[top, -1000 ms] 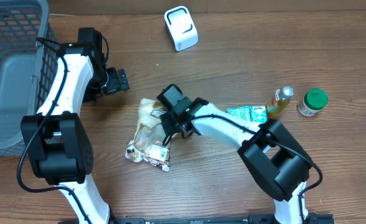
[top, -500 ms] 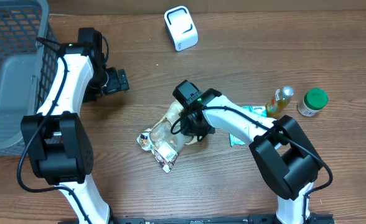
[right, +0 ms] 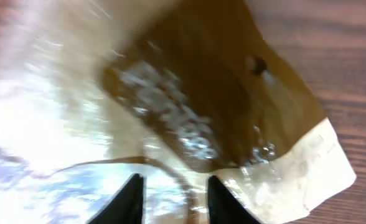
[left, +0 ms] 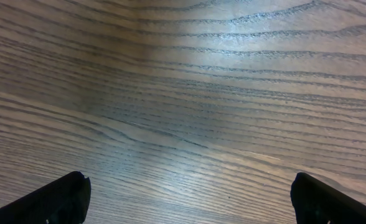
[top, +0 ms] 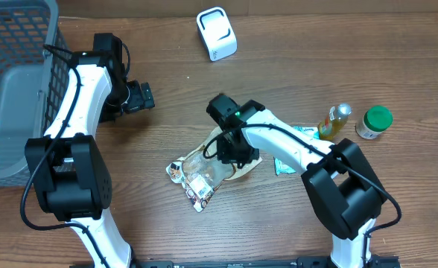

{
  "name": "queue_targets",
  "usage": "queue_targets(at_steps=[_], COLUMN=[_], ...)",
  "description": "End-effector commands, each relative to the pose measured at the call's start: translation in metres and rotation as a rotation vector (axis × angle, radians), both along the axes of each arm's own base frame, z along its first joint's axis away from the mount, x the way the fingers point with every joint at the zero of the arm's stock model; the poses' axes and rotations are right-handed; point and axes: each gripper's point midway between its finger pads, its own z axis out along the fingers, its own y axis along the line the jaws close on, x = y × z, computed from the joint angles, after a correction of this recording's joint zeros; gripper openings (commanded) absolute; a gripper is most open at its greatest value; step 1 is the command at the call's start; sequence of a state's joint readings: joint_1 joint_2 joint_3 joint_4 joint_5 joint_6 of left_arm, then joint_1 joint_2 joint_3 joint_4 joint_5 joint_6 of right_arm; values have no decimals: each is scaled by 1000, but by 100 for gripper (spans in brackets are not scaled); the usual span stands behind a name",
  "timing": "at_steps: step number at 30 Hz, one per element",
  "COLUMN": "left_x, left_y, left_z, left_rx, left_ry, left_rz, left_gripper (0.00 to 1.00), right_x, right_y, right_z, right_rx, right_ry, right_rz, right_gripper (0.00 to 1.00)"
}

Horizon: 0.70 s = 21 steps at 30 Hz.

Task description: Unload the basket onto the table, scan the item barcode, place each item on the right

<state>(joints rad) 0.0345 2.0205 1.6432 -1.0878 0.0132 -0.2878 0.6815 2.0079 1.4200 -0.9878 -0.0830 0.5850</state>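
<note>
We're looking down on a brown wooden table [top: 398,59], its grain running left to right. Up close, we catch a soft pale sheen of light across the wood, brightest toward the top.

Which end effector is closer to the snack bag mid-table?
Right. The right end effector is over the upper end of the snack bag; the left end effector is well away, up and left in the overhead view.
</note>
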Motion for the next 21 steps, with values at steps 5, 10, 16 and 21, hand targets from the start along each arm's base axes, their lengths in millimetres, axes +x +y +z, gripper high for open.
queue_targets(at_steps=[5,10,16,21], left_x=[5,5,5,4], left_y=[4,4,4,4], left_z=[12,12,12,12], left_rx=[12,12,12,12], left_ry=[-35,-35,-35,-35], left_rz=[2,2,2,2], left_gripper=[99,100,100,100], right_x=[13,15,17,17], right_y=[12,13,11,10], right_z=[29,29,28,28], right_rx=[67,70,54,49], right_ry=[-75,-83,-94,-94], right_rz=[18,18,16,15], right_gripper=[71,74,76,76])
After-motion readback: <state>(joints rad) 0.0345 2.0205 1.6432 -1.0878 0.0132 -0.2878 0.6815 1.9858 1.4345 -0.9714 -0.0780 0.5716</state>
